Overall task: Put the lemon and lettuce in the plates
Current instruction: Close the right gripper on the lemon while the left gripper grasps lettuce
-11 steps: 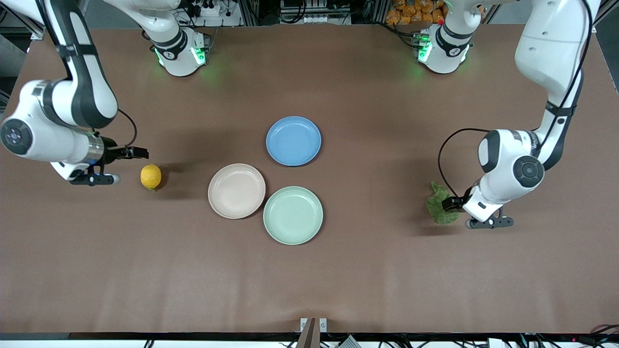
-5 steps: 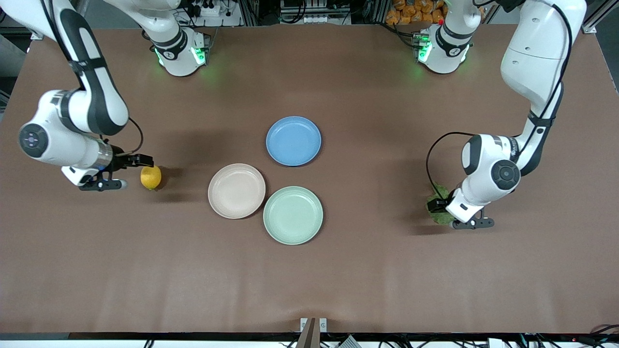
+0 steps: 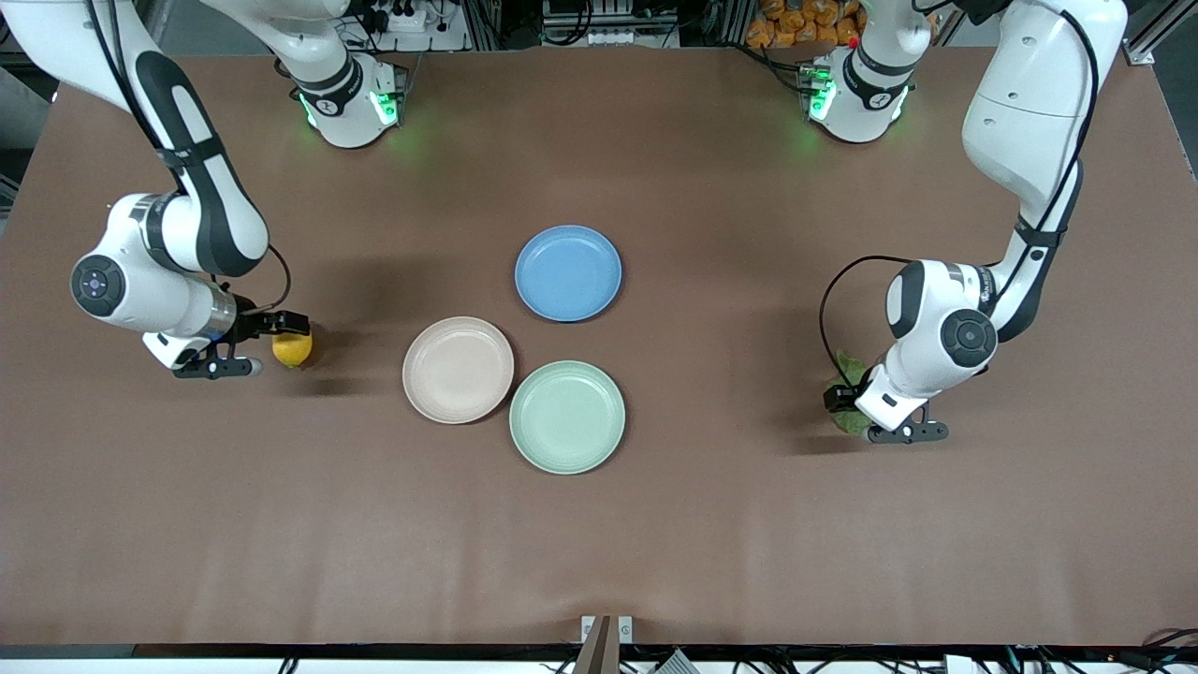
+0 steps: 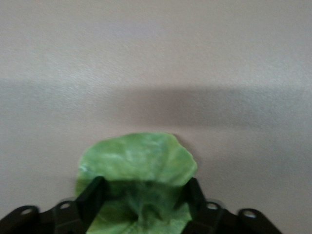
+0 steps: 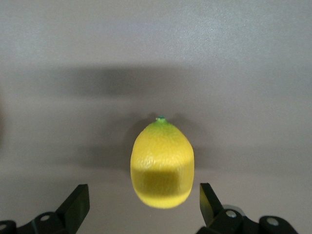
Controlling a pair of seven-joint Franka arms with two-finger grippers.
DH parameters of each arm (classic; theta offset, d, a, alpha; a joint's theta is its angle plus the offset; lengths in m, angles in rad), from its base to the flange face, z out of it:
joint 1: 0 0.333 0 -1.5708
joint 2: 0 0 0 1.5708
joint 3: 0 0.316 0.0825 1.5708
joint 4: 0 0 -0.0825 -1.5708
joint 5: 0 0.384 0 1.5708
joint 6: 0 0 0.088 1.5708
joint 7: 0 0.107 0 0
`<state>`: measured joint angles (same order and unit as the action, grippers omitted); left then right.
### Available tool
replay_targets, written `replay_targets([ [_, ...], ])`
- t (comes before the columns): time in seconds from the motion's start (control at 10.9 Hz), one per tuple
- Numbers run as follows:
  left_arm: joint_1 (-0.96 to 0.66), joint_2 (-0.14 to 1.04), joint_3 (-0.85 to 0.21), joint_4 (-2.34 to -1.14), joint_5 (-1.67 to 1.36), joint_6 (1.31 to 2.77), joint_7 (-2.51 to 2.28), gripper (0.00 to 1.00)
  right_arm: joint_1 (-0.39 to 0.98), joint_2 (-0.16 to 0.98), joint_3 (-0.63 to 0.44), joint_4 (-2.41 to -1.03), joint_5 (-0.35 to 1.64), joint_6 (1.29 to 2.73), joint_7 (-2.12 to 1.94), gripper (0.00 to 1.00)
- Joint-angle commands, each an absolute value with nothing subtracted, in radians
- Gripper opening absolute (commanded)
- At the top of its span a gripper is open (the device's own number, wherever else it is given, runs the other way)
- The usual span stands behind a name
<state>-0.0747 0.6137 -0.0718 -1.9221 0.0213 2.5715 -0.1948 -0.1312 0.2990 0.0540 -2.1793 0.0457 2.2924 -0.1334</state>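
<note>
The yellow lemon lies on the table toward the right arm's end. My right gripper is open and above the lemon. In the right wrist view the lemon sits between the two fingertips, with a gap on each side. The green lettuce lies toward the left arm's end, mostly hidden under my left gripper. In the left wrist view the lettuce lies between the open fingers. The beige-pink plate and the mint green plate sit side by side mid-table, both empty.
A blue plate, also empty, sits farther from the front camera than the other two plates. The brown table is bare in front of the plates.
My right gripper has moved toward the lemon and is still above it. My left gripper has moved over the lettuce and covers most of it.
</note>
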Motion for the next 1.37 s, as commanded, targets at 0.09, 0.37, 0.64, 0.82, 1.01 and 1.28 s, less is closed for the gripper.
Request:
replay_targets([
  [0.09,-0.078,0.624,-0.069,-1.902,0.076,2.582,-0.166,0.00,-0.141,0.344,0.055,-2.183,0.048,2.357,-0.156,1.00],
  [0.37,-0.078,0.624,-0.068,-1.861,0.123,2.527,-0.161,0.00,-0.155,0.357,0.052,-2.194,0.045,2.387,-0.163,1.00],
  [0.64,-0.083,0.629,-0.071,-1.760,0.189,2.358,-0.158,0.00,-0.181,0.376,0.054,-2.197,0.045,2.401,-0.204,1.00],
  [0.82,-0.083,0.627,-0.074,-1.718,0.187,2.306,-0.158,0.00,-0.183,0.382,0.054,-2.197,0.046,2.404,-0.204,1.00],
  [1.01,-0.083,0.629,-0.075,-1.671,0.175,2.240,-0.158,0.00,-0.183,0.391,0.054,-2.198,0.046,2.416,-0.203,1.00],
  [1.28,-0.083,0.626,-0.078,-1.638,0.154,2.215,-0.160,0.00,-0.183,0.400,0.054,-2.198,0.046,2.421,-0.201,1.00],
])
